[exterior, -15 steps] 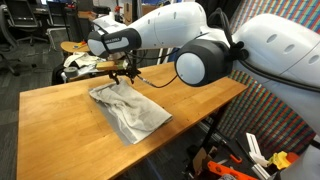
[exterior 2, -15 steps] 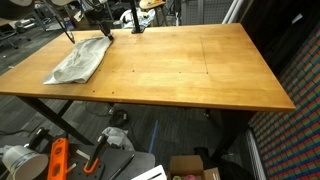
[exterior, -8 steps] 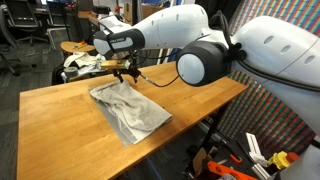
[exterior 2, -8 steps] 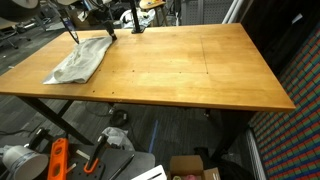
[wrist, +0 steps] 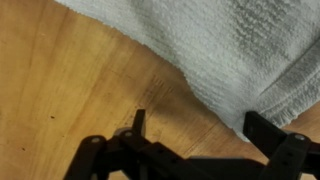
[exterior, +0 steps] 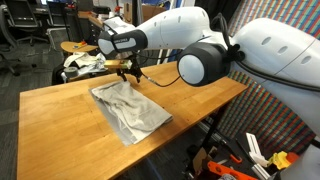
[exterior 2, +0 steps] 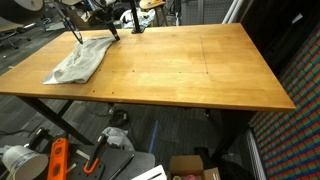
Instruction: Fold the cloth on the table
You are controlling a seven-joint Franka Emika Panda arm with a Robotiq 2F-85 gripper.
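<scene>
Closest up, the wrist view is basically looking straight down at the big rectangular table with the thick light-brown butcher-block top (wrist: 70,80). The dark two-finger Robotiq gripper (wrist: 197,118) is just above it. Its fingers (wrist: 137,122) are spread wide with nothing pinched between them. One sits over bare wood, the other over the edge of the large, thin, white-to-light-grey rectangular cloth (wrist: 230,45). Can't tell if the tips are actually touching anything.

Pulling back, in both exterior views the cloth (exterior: 130,108) (exterior 2: 80,62) lies spread out and wrinkly on the table (exterior: 55,115) (exterior 2: 190,70). It's set at an angle, toward the end where the robot reaches in, and the rest of the top is bare wood. The gripper (exterior: 127,73) hangs right at the cloth's far edge, on the end of the chunky white robot arm (exterior: 200,58).

Past the table in an exterior view there's a smaller white-and-dark fabric bundle (exterior: 80,66) and a small round wooden stool (exterior: 70,46).
</scene>
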